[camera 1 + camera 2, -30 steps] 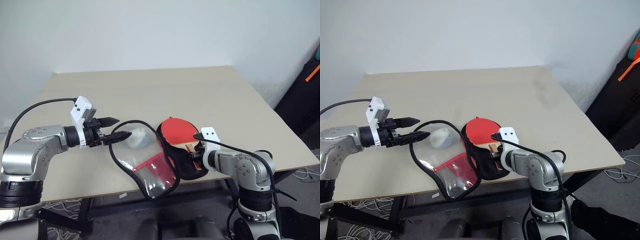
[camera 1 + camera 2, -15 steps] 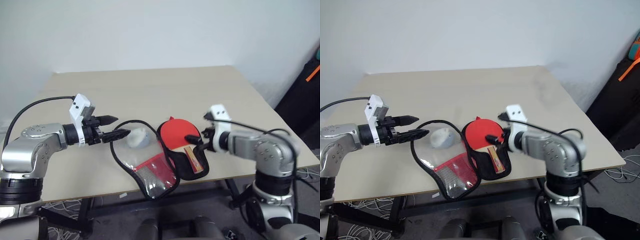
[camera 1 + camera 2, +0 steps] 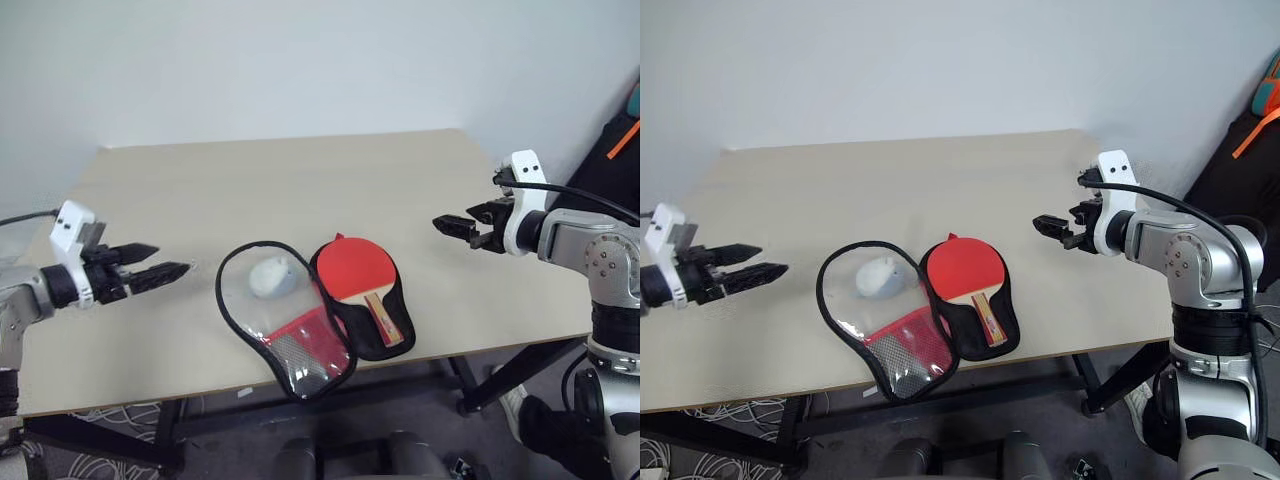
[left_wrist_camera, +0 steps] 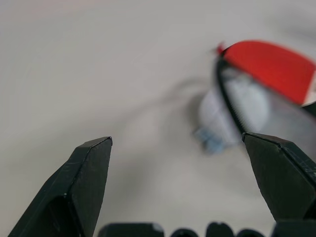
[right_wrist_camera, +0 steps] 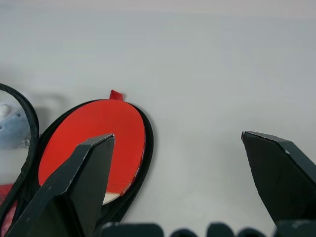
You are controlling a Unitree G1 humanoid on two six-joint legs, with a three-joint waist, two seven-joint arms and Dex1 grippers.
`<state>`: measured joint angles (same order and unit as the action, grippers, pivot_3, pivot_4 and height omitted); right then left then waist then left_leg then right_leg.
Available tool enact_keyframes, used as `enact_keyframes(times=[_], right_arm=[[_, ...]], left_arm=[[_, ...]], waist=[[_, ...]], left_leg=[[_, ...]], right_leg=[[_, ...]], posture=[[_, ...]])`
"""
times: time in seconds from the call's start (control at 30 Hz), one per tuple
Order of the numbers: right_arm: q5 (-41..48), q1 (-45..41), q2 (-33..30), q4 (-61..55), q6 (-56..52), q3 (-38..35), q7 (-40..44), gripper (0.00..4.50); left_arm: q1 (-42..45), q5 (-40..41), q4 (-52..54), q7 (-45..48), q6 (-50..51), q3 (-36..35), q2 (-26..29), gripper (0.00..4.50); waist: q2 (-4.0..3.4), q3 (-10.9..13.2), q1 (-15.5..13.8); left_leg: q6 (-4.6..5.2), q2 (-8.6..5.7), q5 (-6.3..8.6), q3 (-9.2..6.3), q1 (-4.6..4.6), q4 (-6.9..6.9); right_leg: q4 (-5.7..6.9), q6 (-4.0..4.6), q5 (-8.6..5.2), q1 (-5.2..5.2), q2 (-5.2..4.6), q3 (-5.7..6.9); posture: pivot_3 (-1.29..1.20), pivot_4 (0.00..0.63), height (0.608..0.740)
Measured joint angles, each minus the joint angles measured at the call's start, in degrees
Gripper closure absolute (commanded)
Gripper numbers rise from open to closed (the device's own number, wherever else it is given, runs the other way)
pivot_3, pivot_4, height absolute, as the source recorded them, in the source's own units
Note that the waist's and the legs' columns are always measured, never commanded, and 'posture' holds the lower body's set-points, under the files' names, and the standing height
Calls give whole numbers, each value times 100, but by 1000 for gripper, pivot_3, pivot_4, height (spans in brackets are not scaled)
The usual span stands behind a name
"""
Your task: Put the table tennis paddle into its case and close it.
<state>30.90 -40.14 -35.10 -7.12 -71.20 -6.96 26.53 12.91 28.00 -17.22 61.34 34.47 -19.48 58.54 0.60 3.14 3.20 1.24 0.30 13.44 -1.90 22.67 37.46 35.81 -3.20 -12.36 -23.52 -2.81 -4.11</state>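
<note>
The case [image 3: 290,340] lies opened flat near the table's front edge. Its clear and mesh flap is on the left, its black-lined half on the right. The table tennis paddle [image 3: 355,270] rests red face up in the black-lined half, with the handle [image 3: 386,320] pointing to the front edge. My left gripper [image 3: 172,258] hovers open well left of the case, pointing at it. My right gripper [image 3: 452,225] is open above the table, right of the paddle [image 5: 94,136] and clear of it. Nothing is between either pair of fingers.
A pale whitish round thing [image 3: 272,275] sits under the case's clear panel. The beige table [image 3: 300,180] stretches bare behind the case. A dark bag with an orange strap [image 3: 618,150] stands beyond the table's right side.
My right gripper let go of the paddle's handle, opened, and rose away to the right. My left gripper drew back to the left from the case's rim. The paddle stayed in the case.
</note>
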Motion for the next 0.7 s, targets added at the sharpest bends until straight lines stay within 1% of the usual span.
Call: enact_keyframes(times=[0.07,0.13,0.27,0.4,0.5,0.7], right_arm=[[1,26,15,-18,3,8,-3,40],[4,28,51,-39,4,39,-5,40],[9,27,88,-69,3,77,-11,40],[17,24,92,-107,2,78,-15,40],[12,23,88,-108,2,78,-21,40],[-12,-9,64,-100,3,73,-51,40]], left_arm=[[-124,-71,-164,-130,-142,-34,-59,0],[-240,-79,-32,-269,-141,-44,-273,0],[-332,3,802,-667,142,218,-1024,0],[-308,54,1490,-976,456,534,-1479,0],[-123,130,1830,-1142,618,682,-1639,0],[830,252,2251,-1419,822,767,-1885,0]], waist=[[1,0,-25],[1,0,-56],[8,-3,-63],[10,-3,-44],[10,-3,-47],[9,-3,-53]], left_leg=[[0,-2,0,-1,2,1],[0,-4,0,-3,2,4],[0,15,0,-3,8,22],[0,-1,1,0,7,19],[0,6,0,-3,6,14],[1,0,0,0,6,30]], right_leg=[[-2,0,0,1,-5,1],[-3,0,0,2,-14,3],[-3,-4,3,11,-23,7],[2,-11,11,8,-6,2],[4,-9,13,5,7,6],[3,-10,14,17,7,4]], posture=[[0,0,740],[0,0,740],[0,0,740],[0,0,740],[0,0,740],[0,0,740]])
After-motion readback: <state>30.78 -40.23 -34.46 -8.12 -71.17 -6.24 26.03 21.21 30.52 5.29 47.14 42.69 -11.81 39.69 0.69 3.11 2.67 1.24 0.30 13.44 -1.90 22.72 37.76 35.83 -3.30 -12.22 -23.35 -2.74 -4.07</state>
